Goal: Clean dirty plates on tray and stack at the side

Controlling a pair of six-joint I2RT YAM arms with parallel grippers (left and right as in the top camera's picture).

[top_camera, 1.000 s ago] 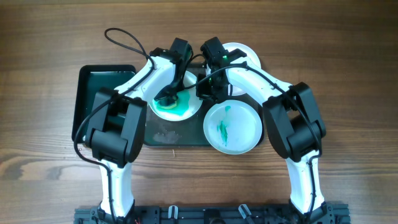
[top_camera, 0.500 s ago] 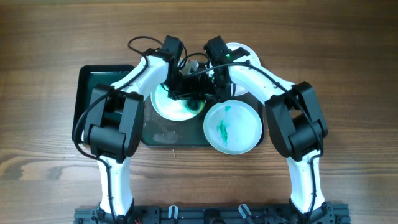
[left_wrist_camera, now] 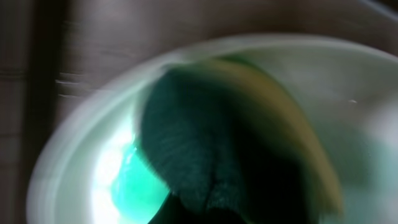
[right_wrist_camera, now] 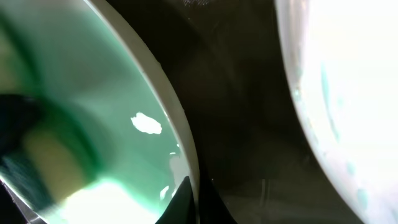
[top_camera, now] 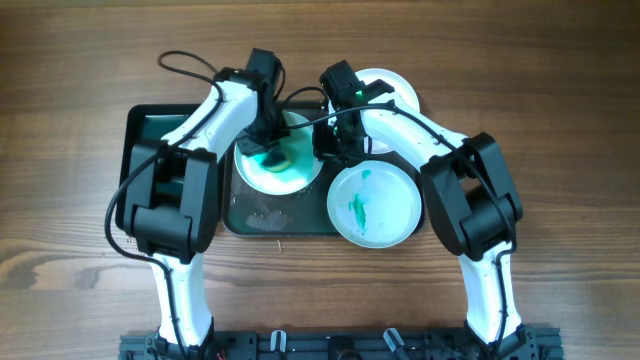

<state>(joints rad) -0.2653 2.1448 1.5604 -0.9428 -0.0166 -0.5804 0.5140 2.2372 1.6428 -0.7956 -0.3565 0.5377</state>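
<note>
Overhead, my left gripper (top_camera: 269, 146) scrubs a round pale plate (top_camera: 290, 178) awash in teal on the left half of the large dark grey tray (top_camera: 260, 215). A teal-smeared white plate (top_camera: 372, 203) at the tray's near right corner and another white plate (top_camera: 392, 85) across its far edge look uncleaned, and nothing is stacked. In the blurred left wrist view it seems clenched on a green-and-yellow sponge (left_wrist_camera: 217, 124), and in the right wrist view my right gripper (right_wrist_camera: 189, 202) pinches the pale plate's rim.

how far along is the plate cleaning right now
Done: nothing clearly; no stack shows. In hand: the left claw holds a sponge on the teal-wet left plate, with the right claw at its rim. Left: the front plate, on the tray corner, has teal streaks; the back plate, half hidden by the arm, cannot be judged.
</note>
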